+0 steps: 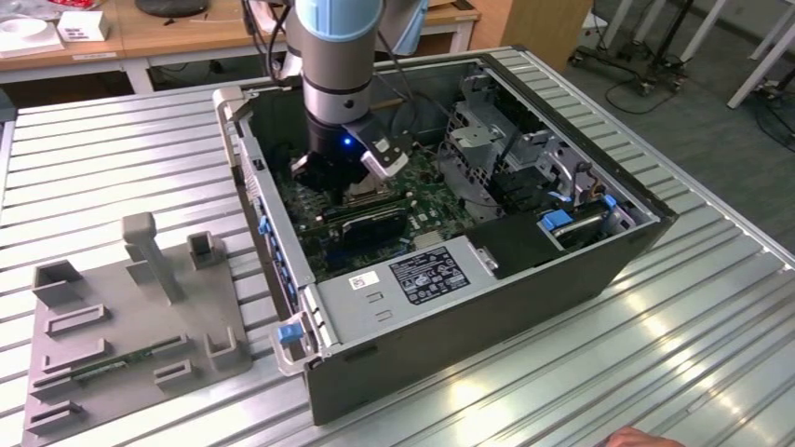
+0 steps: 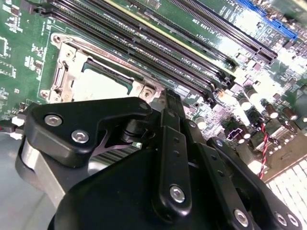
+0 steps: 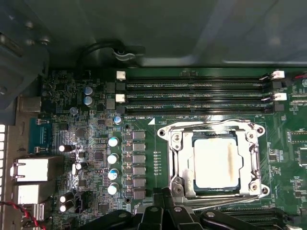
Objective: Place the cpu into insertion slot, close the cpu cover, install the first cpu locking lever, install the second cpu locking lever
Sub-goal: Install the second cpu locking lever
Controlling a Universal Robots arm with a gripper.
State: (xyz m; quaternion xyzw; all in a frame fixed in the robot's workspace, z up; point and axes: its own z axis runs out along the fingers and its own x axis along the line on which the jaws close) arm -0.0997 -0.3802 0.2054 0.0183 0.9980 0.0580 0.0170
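One arm: the grey and pale-blue robot arm (image 1: 335,65) reaches down into the open black computer case (image 1: 497,279), which lies on its side on the ribbed metal bench (image 1: 112,168).
Gripper: the black gripper (image 1: 333,174) hangs low over the green motherboard (image 3: 86,158), close above the socket; it is fully shut, and nothing shows in its grasp.
Cpu: the flat square cpu (image 3: 215,163) with a pale silvery-tan top lies seated in the socket, level, in both wrist views.
Cpu cover: the thin silver metal cpu cover (image 3: 180,163) lies flat around the chip, framing it.
Around: four long black memory slots (image 3: 192,96) run beside the socket; a row of small round capacitors (image 3: 113,165) stands nearby.
Bench: a grey plastic fixture tray (image 1: 125,326) sits near the bench edge at the exterior view's left.
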